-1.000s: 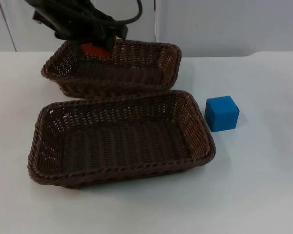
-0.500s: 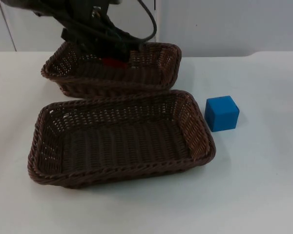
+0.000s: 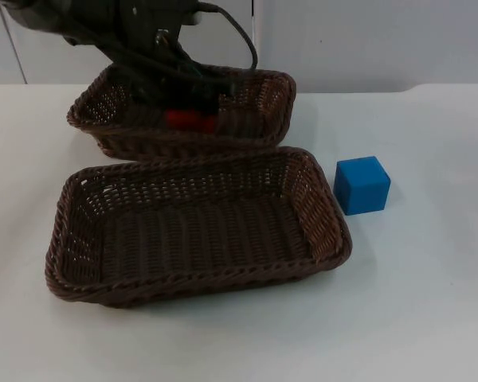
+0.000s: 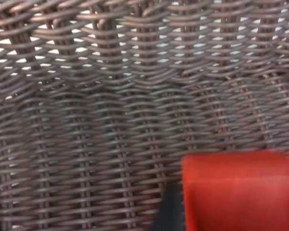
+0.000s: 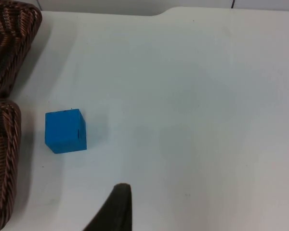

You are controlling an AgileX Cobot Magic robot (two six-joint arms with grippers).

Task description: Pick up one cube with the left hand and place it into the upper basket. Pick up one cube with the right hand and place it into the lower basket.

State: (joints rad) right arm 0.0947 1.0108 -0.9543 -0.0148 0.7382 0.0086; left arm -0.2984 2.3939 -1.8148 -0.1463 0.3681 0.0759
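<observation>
White table top [image 3: 430, 302] runs bare across the bottom of the top view and up its right side, open ground on three sides of the baskets. Nearest the lower edge, left of centre, sits the lower basket [image 3: 334, 239], a brown wicker tray with nothing in it, its long rim slanting up toward the right. Just beside its right end, apart from the weave, the blue cube [image 3: 362, 185] stands flat on the table at centre right, with free table to its right and in front. In the right wrist view the same blue cube [image 5: 65, 131] lies near the ends of both baskets, a narrow strip of table between them, and wide white surface stretches beyond it. The right gripper waits off the table scene; whether its fingers are spread or closed I cannot tell.

Farther back, in the upper left of the top view, the upper basket [image 3: 255, 119] lies close behind the lower one, their rims nearly meeting. The left gripper [image 3: 193, 107] reaches down inside it, closed on the red cube [image 3: 190, 119], which sits low near the basket floor. In the left wrist view the red cube [image 4: 241, 190] is at the lower right, with basket floor between it and the woven wall [image 4: 111, 120].
</observation>
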